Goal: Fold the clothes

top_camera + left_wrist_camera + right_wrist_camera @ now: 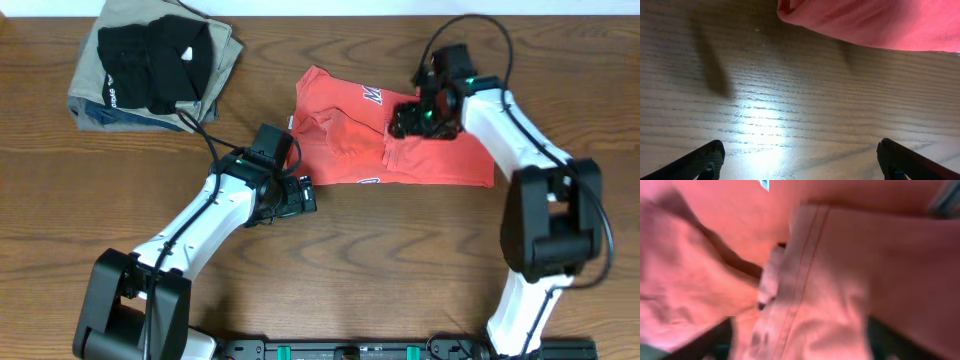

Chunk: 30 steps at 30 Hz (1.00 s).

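The red-orange T-shirt (440, 160) lies partly folded at the back middle of the table, with white lettering showing near its top edge. My right gripper (415, 120) is down on the shirt's middle. In the blurred right wrist view its fingers (800, 345) are spread wide, with a stitched hem of shirt fabric (840, 255) bunched between them. My left gripper (300, 195) is open and empty just off the shirt's front left edge. In the left wrist view its fingers (800, 160) hover over bare wood, with the shirt's edge (870, 20) ahead.
A folded black garment (160, 60) lies on a folded khaki garment (225, 60) at the back left corner. The wooden table (400, 250) stretches in front of the shirt. The arms' bases stand at the front edge.
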Each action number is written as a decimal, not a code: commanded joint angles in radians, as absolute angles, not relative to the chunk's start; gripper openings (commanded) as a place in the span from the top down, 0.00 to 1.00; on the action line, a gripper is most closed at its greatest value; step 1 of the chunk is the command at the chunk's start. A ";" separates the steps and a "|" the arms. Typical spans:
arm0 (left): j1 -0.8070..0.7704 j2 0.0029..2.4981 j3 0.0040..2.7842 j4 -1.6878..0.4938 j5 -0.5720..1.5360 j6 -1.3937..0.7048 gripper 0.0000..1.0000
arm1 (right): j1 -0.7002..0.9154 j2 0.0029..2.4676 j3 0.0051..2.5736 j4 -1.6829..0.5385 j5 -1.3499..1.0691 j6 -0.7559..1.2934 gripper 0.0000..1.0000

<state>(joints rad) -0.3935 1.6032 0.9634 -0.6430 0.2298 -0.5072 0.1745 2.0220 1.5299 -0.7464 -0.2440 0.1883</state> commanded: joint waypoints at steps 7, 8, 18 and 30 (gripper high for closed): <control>-0.224 1.613 1.005 -0.640 0.316 -0.359 0.02 | 0.073 1.841 1.578 -0.825 0.080 0.355 0.01; -0.189 1.613 1.018 -0.632 0.366 -0.315 0.02 | 0.051 1.841 1.578 -0.833 0.081 0.353 0.01; -0.043 1.615 1.040 -0.369 0.592 -0.120 0.02 | -0.130 1.842 1.570 -0.937 0.076 0.352 0.01; -0.108 1.775 1.092 -0.118 0.591 -0.137 0.02 | -0.150 1.842 1.570 -0.936 0.075 0.351 0.01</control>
